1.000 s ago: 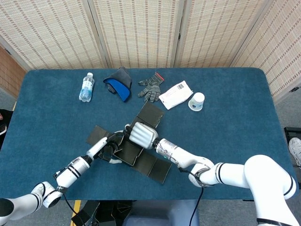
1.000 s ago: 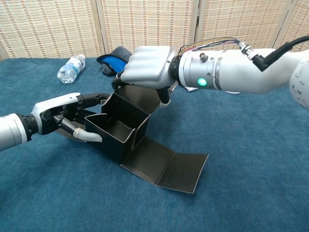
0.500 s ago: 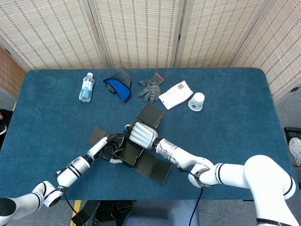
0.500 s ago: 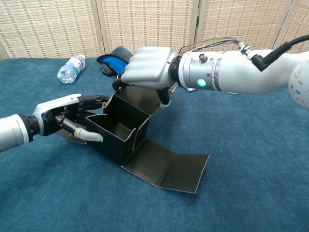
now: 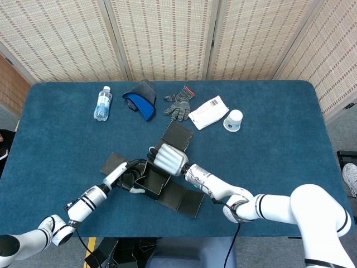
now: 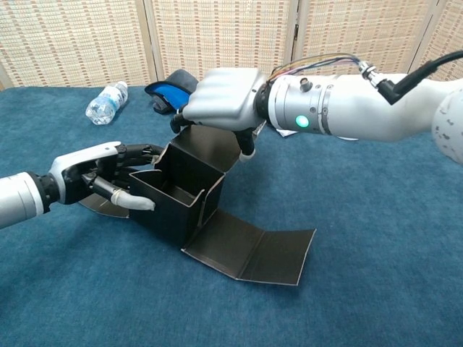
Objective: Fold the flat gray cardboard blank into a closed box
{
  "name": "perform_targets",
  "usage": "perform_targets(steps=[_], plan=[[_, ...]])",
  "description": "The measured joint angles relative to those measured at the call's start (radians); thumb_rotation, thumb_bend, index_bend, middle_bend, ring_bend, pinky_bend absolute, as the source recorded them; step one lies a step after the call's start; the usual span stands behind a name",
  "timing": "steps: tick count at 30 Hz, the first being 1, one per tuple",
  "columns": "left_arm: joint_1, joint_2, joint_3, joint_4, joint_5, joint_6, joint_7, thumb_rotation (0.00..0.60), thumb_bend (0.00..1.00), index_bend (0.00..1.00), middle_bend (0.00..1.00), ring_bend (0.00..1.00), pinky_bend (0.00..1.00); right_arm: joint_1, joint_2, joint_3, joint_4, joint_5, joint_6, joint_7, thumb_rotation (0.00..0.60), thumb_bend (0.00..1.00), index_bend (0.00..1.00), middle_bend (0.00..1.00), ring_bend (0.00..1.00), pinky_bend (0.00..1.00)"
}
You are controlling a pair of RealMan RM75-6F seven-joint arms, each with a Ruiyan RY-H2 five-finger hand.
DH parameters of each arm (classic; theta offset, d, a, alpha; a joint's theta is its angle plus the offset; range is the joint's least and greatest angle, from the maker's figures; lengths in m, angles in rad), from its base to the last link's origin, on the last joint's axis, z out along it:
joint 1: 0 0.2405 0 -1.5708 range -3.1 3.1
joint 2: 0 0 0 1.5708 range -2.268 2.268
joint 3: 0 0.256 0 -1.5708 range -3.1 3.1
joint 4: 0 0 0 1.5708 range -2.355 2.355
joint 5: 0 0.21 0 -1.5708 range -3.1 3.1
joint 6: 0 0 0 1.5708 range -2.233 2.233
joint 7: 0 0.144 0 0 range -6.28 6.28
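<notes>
Right now, box: your gray cardboard box [image 6: 177,194] sits half-formed near the front middle of the blue table [image 5: 279,145], walls up, top open, dark inside.
Lid flap: one long creased flap [image 6: 249,249] lies flat on the cloth, on the box's right side in the chest view.
Other flaps: one flap [image 5: 177,135] sticks up behind the box toward the glove, another [image 5: 111,163] lies flat on the box's left, under your left hand.
Left hand: your left hand [image 6: 98,177] is at the box's left wall, fingers [image 6: 134,204] curled onto its rim and corner; it grips that wall.
Right hand: your right hand [image 6: 221,105] is above the box's back wall, palm down, fingertips [image 6: 247,148] bent down on the upper edge; can't tell whether it grips or only presses.
Bottle: water bottle [image 5: 102,103] on its side, well behind the box to the left.
Cap: blue-and-dark cap [image 5: 141,98] behind the box.
Glove: gray knit glove [image 5: 179,103] just right of the cap.
Packet: white packet [image 5: 208,112] right of the glove.
Cup: white cup [image 5: 232,120] beside the packet.
</notes>
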Motion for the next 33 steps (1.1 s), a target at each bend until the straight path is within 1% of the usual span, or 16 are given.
perform_targets(steps=[2, 8, 12, 16, 20, 24, 28, 33], plan=[[0.002, 0.0, 0.0, 0.001, -0.002, 0.001, -0.001, 0.6, 0.1, 0.24, 0.24, 0.51, 0.59, -0.005, 0.0, 0.004, -0.003, 0.005, 0.008, 0.009, 0.6, 0.15, 0.0, 0.15, 0.79, 0.9], [0.013, 0.003, -0.003, 0.003, -0.014, 0.003, -0.003, 0.6, 0.1, 0.24, 0.25, 0.51, 0.59, -0.025, 0.006, 0.03, -0.032, 0.033, 0.025, 0.077, 0.6, 0.13, 0.0, 0.12, 0.78, 0.9], [0.022, 0.017, -0.003, 0.0, -0.021, 0.005, -0.001, 0.6, 0.1, 0.24, 0.25, 0.51, 0.59, -0.053, 0.03, 0.057, -0.091, 0.047, 0.06, 0.153, 0.6, 0.13, 0.0, 0.12, 0.78, 0.9], [0.035, 0.038, -0.005, -0.015, -0.033, 0.006, -0.004, 0.6, 0.1, 0.24, 0.25, 0.51, 0.59, -0.097, 0.069, 0.061, -0.157, 0.035, 0.104, 0.218, 0.6, 0.13, 0.0, 0.12, 0.78, 0.9], [0.048, 0.067, -0.006, -0.039, -0.045, 0.006, -0.017, 0.6, 0.1, 0.23, 0.25, 0.5, 0.59, -0.157, 0.103, 0.042, -0.209, -0.016, 0.165, 0.292, 0.6, 0.13, 0.0, 0.12, 0.78, 0.9], [0.058, 0.099, -0.009, -0.067, -0.055, 0.004, -0.037, 0.6, 0.1, 0.23, 0.25, 0.5, 0.59, -0.231, 0.129, 0.005, -0.241, -0.095, 0.248, 0.378, 0.6, 0.13, 0.0, 0.12, 0.78, 0.9], [0.065, 0.138, -0.016, -0.1, -0.067, -0.001, -0.07, 0.6, 0.1, 0.23, 0.25, 0.49, 0.59, -0.304, 0.146, -0.029, -0.25, -0.155, 0.326, 0.458, 0.6, 0.13, 0.0, 0.12, 0.78, 0.9], [0.069, 0.185, -0.029, -0.131, -0.082, -0.013, -0.099, 0.6, 0.1, 0.23, 0.25, 0.49, 0.59, -0.384, 0.166, -0.054, -0.245, -0.207, 0.412, 0.55, 0.6, 0.1, 0.0, 0.13, 0.78, 0.9]])
